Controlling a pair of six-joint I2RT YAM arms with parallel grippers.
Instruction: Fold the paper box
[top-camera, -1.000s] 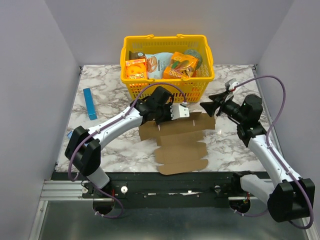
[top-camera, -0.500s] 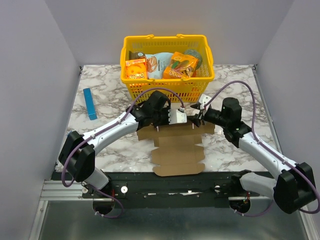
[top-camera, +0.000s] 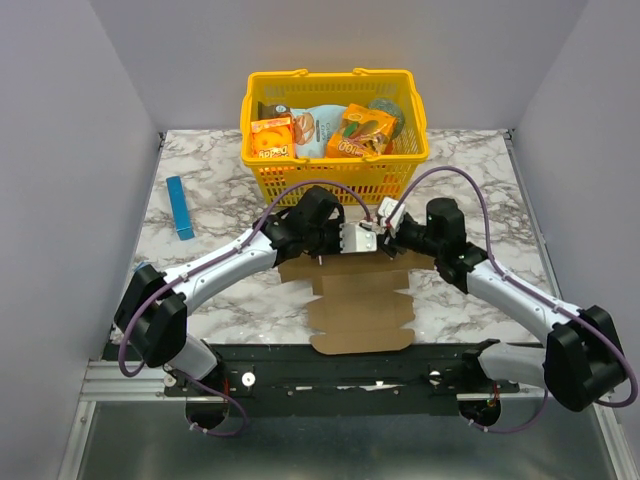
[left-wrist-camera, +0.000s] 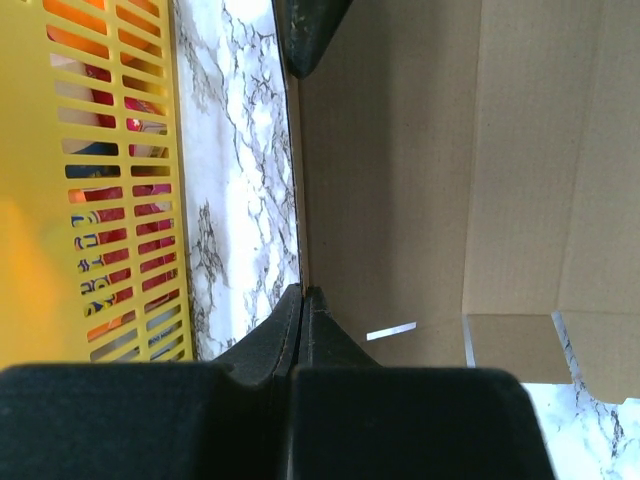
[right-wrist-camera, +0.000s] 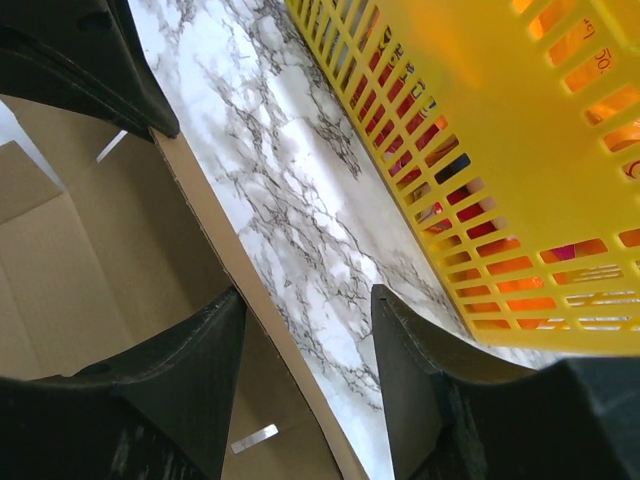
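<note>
A yellow basket (top-camera: 300, 165) stands at the 12 o'clock edge of the marble table (top-camera: 470, 160). It holds two orange snack boxes, one at its 9 o'clock side (top-camera: 272, 138) and one toward 2 o'clock (top-camera: 361, 130), with a pale packet (top-camera: 318, 125) between them. A slim blue box (top-camera: 180, 207) lies flat at the table's 10 o'clock.

The paper box (top-camera: 355, 300) is plain brown with no print. The table (top-camera: 200, 215) is white marble pattern, veined in grey and black. The basket (top-camera: 335, 178) is bright yellow, and red and orange show through the slots in its wall. An orange snack box (top-camera: 271, 138) and a second orange carton (top-camera: 361, 130) flank a pale blue and white packet (top-camera: 320, 125). The slim box (top-camera: 180, 207) is solid blue. The left arm (top-camera: 215, 265) and right arm (top-camera: 520, 300) are white with black joints, and each has a purple cable (top-camera: 320, 184). The walls (top-camera: 60, 150) are pale lilac-grey.
</note>
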